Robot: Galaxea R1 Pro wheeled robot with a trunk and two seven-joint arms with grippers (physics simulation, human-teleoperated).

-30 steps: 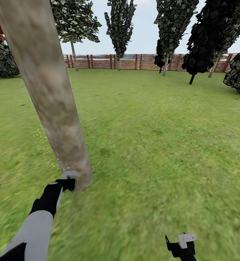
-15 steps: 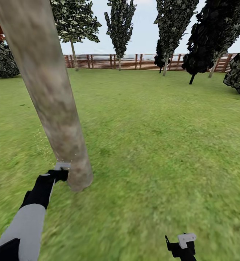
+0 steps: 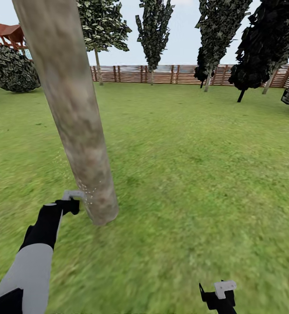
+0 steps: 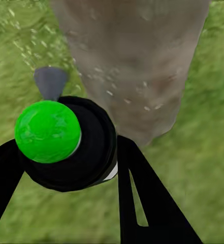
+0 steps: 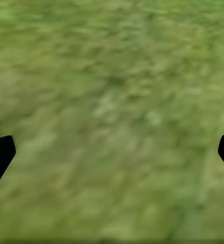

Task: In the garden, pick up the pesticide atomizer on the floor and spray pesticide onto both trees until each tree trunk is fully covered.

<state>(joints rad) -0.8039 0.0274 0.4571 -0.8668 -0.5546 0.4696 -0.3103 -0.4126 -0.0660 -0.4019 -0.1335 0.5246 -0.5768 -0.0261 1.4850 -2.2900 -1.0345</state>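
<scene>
The lawn (image 3: 192, 174) of the garden spreads wide around the tree trunk (image 3: 74, 109), which serves as the landmark: grass runs from its base out to a brown slatted fence (image 3: 170, 74) far behind it. The trunk itself is a thick, pale grey-brown mottled column, leaning slightly in the head view, and its foot meets the grass near the left arm. Well behind the trunk, along the fence line, stand dark narrow trees (image 3: 155, 30), and a second pale-stemmed tree (image 3: 101, 30) with a blocky crown rises just before the fence. Off to the far side of the trunk a round dark bush (image 3: 13, 69) sits under a red-roofed structure (image 3: 7, 32). The left arm (image 3: 35, 257), grey with a black forearm, reaches up to the trunk's base, and the left tool (image 3: 70, 201) hangs just beside the bark, clenched around the pesticide atomizer (image 4: 73, 145). In the left wrist view the atomizer is a dark round bottle with a bright green cap, its grey nozzle aimed at the trunk (image 4: 137, 66), where small pale flecks dot the bark. The right tool (image 5: 112, 152) is well apart from the trunk, low over bare grass, its black fingertips (image 5: 0, 155) spread wide and released.
</scene>
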